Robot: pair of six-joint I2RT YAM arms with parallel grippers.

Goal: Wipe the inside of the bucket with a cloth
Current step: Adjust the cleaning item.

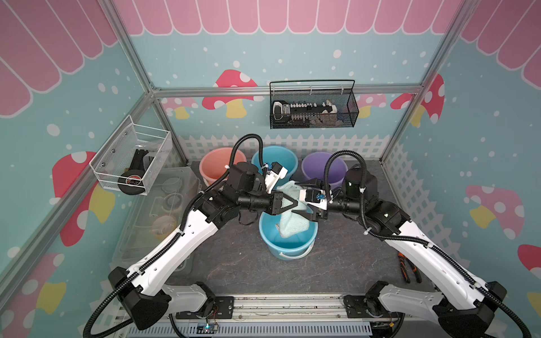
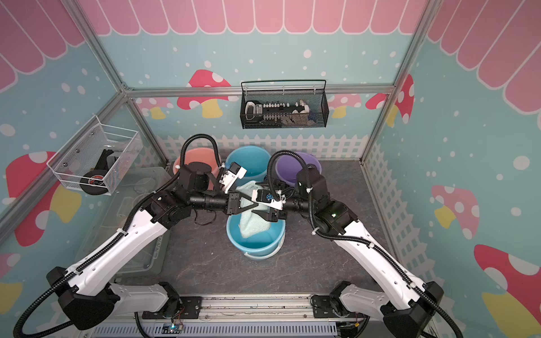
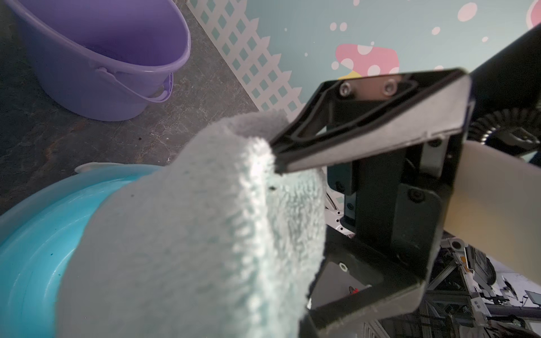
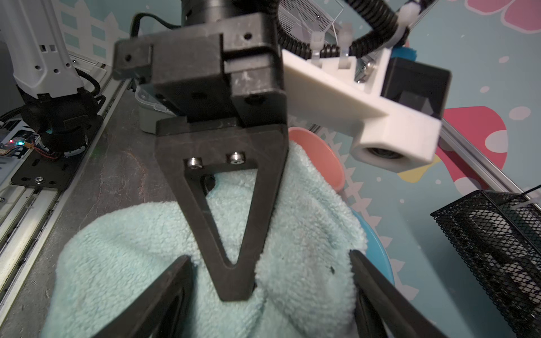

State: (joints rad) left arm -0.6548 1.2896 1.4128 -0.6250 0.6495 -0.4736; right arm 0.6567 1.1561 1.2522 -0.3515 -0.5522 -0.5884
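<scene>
Left gripper clamped on cloth top, above bucket; cloth hangs long axis down, lower end inside bucket. Right gripper spread wide, straddling cloth above bucket, contact unclear. Your left arm nearer: push straight down.

Left end effector tight — right wide

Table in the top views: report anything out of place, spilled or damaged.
Only a pair of orange-handled pliers stands out. It lies loose at the right edge of the table and has no part in wiping. Nothing looks spilled or tipped.
</scene>
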